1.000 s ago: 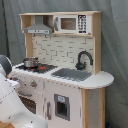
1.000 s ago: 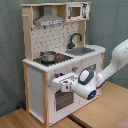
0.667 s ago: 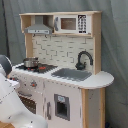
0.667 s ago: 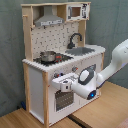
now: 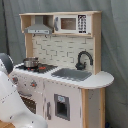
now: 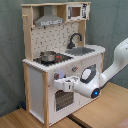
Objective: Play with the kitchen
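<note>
The kitchen (image 5: 65,50) is a tall white and light-wood toy set, seen in both exterior views. It has a black faucet (image 5: 84,59) over a grey sink (image 5: 72,74), and a metal pot (image 5: 31,62) on the stovetop. A grey hood (image 5: 39,29) and a microwave (image 5: 72,23) sit up top. In the second exterior view, my gripper (image 6: 60,82) is against the kitchen (image 6: 37,80) front, just under the counter and above the windowed oven door (image 6: 62,99). In the first exterior view, my white arm (image 5: 12,102) covers the oven front and the gripper is hidden.
A grey curtain (image 5: 115,50) hangs behind the kitchen. The set stands on a wooden surface (image 6: 102,112). Below the sink is a small cabinet door (image 5: 61,106) with a window. My arm reaches in from the second exterior view's right.
</note>
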Robot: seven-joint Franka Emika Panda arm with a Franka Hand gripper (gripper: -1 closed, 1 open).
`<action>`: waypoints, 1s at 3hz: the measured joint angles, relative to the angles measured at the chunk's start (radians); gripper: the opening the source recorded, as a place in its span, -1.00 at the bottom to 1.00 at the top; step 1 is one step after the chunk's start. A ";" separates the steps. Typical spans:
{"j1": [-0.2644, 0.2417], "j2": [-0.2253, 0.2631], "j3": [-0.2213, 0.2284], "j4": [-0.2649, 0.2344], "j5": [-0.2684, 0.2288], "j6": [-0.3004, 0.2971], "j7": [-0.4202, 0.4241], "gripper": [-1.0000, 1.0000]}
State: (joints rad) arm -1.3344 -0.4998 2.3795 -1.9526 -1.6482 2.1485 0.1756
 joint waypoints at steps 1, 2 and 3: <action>0.044 0.058 0.010 -0.074 0.015 -0.005 0.000 1.00; 0.065 0.121 0.003 -0.117 0.017 -0.057 0.038 1.00; 0.074 0.131 0.007 -0.118 0.016 -0.096 0.149 1.00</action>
State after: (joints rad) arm -1.2600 -0.3691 2.3870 -2.0711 -1.6322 2.0529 0.3244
